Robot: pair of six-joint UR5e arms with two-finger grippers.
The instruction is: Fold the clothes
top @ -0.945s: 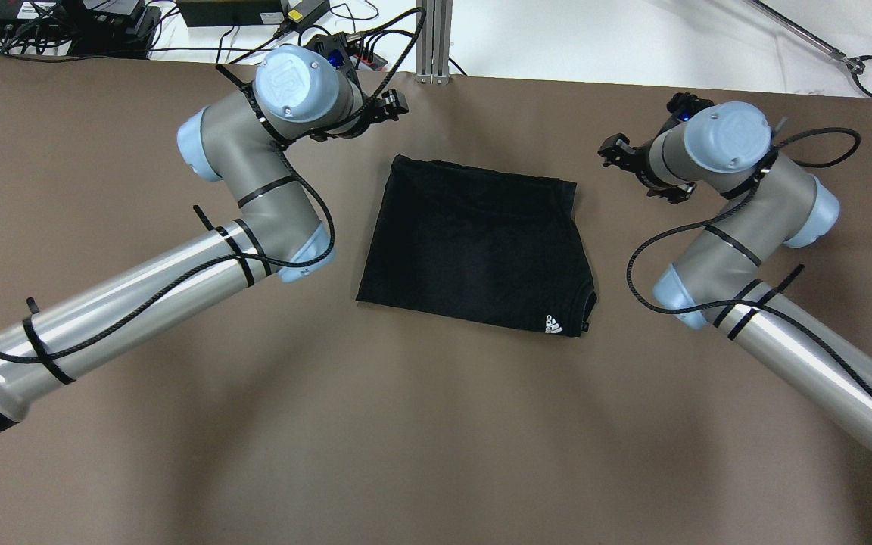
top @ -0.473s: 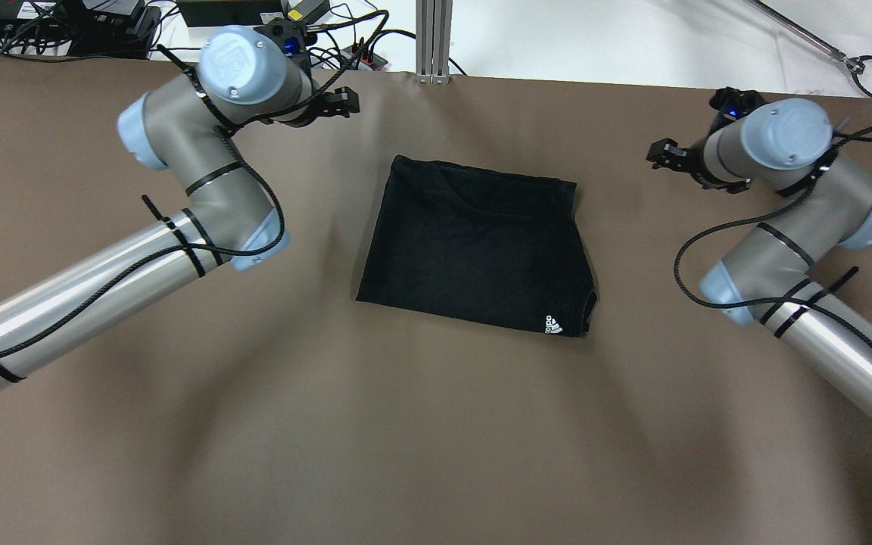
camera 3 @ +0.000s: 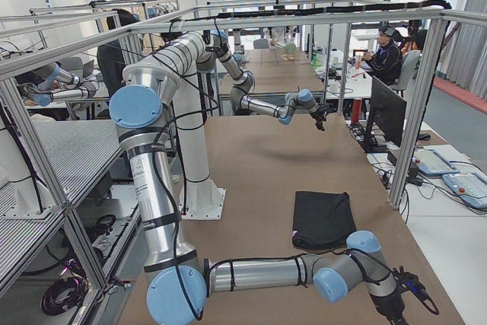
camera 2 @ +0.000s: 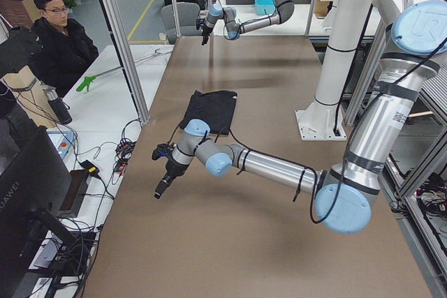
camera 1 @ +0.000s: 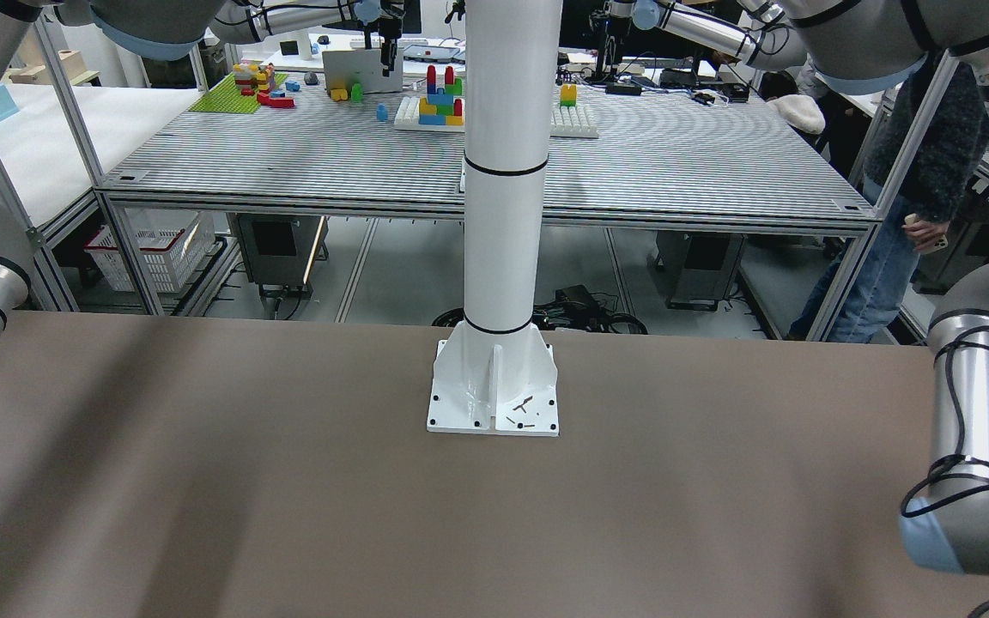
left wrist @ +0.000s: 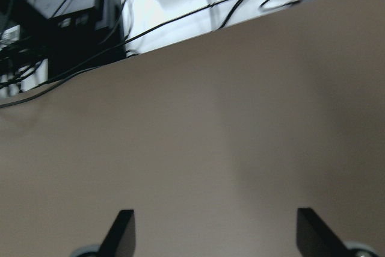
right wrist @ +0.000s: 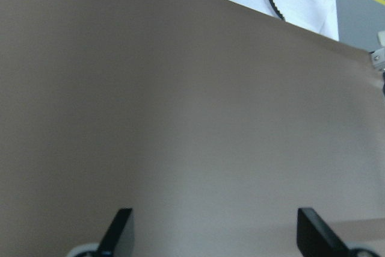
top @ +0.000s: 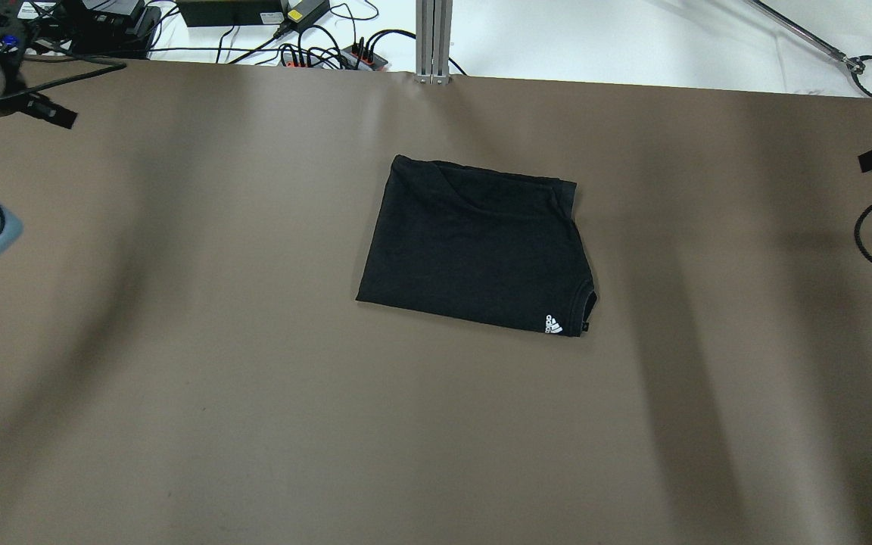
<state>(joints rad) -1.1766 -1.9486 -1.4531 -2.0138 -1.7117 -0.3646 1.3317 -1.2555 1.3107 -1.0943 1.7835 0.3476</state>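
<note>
The clothes lie folded on the tabletop, centred toward its far edge, my left tool and right tool both spread apart, empty, near opposite ends, so I judge folding finished and next only park the arms

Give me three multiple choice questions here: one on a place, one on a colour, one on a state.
1. Where is the black garment? A) flat mid-table B) hanging off an edge C) in a gripper
2. What colour is its corner logo? A) red B) white C) yellow
3. How are the left gripper and right gripper? A) shut on cloth B) open, empty C) one shut
Answers: 1 A, flat on the brown table, untouched; 2 B, white on black; 3 B, wrist views show jaws apart over bare table.
</note>
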